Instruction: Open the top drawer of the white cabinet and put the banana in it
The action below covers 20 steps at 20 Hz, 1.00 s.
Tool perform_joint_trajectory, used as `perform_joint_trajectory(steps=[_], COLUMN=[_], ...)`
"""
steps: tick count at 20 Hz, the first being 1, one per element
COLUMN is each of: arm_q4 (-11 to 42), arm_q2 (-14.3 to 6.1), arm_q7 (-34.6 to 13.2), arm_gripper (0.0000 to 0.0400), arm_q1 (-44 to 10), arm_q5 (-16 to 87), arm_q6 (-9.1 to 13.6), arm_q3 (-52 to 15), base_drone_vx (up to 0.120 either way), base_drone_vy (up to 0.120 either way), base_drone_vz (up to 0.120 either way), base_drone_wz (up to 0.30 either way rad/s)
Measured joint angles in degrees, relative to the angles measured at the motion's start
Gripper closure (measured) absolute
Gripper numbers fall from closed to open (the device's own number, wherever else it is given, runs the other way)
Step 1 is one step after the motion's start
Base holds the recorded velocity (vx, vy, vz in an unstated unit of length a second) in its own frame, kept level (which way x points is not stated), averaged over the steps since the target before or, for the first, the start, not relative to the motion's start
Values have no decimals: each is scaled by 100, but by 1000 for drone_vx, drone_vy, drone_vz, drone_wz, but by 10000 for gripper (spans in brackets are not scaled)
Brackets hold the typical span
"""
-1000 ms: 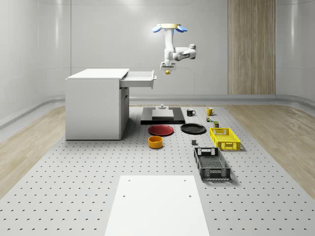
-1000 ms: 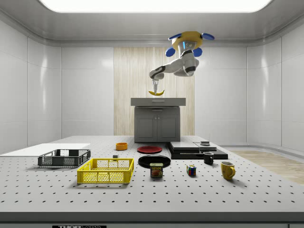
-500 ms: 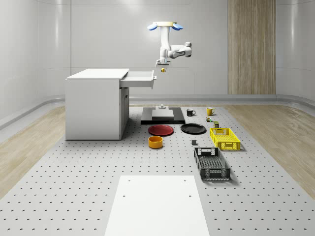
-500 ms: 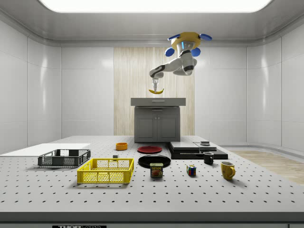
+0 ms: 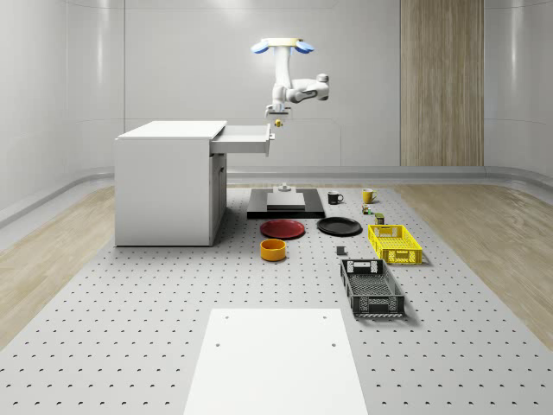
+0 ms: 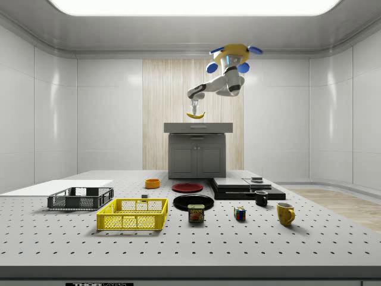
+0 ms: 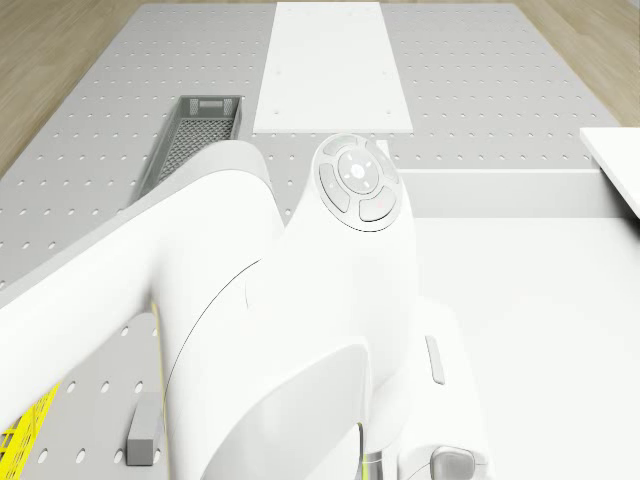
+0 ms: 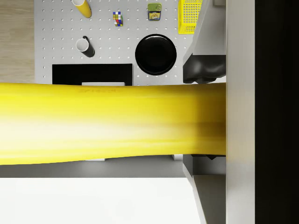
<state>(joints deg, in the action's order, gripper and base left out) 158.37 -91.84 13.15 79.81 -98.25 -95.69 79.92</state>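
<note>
Crates first: a yellow crate [image 5: 395, 243] and a dark grey crate [image 5: 371, 288] sit on the perforated table [image 5: 130, 328], right of the red plate [image 5: 282, 228], black plate [image 5: 339, 226] and orange bowl [image 5: 273, 250]; what lies inside the crates cannot be told. The white cabinet [image 5: 168, 183] stands at the whole-scene view's left with its top drawer [image 5: 245, 139] pulled out to the right; its inside cannot be made out.

The banana [image 6: 195, 115] is plain bright yellow, gently curved with both tips turned up. It hangs in the air, clenched in the gripper [image 5: 276, 117], just above the drawer's outer right end. Its long axis lies level, running left to right across the side view, and in the wrist view it [image 8: 112, 123] crosses as a broad yellow band between dark fingers [image 8: 204, 70].

The drone [image 5: 282, 47] hovers high above the drawer's right end, its arm [image 6: 217, 88] bent down toward the cabinet.
</note>
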Motion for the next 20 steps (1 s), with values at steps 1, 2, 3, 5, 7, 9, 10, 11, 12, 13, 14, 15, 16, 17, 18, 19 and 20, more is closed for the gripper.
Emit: perform_joint_trajectory(steps=[1,2,3,5,7,9,10,11,12,13,14,15,16,17,18,19,20], arm_q4=[0,0,0,0,0,0,0,0,0,0,0,0,0,0,0,0,0], arm_q2=[0,0,0,0,-1,-1,-1,-1,-1,-1,-1,-1,-1,-1,-1,-1,-1], arm_q7=[0,0,0,0,0,0,0,0,0,0,0,0,0,0,0,0,0], arm_gripper=[207,207,207,207,207,207,207,207,207,207,207,207,207,207,207,207,207], arm_q1=[0,0,0,0,0,0,0,0,0,0,0,0,0,0,0,0,0], arm_q5=[0,0,0,0,0,0,0,0,0,0,0,0,0,0,0,1,1], arm_q6=[0,0,0,0,-1,-1,-1,-1,-1,-1,-1,-1,-1,-1,-1,-1,-1], arm_q3=[0,0,0,0,0,0,0,0,0,0,0,0,0,0,0,0,0], base_drone_vx=[0,0,0,0,0,0,0,0,0,0,0,0,0,0,0,0,0], base_drone_vy=[-120,-120,-120,-120,-120,-120,-120,-120,-120,-120,-120,-120,-120,-120,-120,-120,-120], base_drone_vz=[0,0,0,0,0,0,0,0,0,0,0,0,0,0,0,0,0], base_drone_wz=[0,0,0,0,0,0,0,0,0,0,0,0,0,0,0,0,0])
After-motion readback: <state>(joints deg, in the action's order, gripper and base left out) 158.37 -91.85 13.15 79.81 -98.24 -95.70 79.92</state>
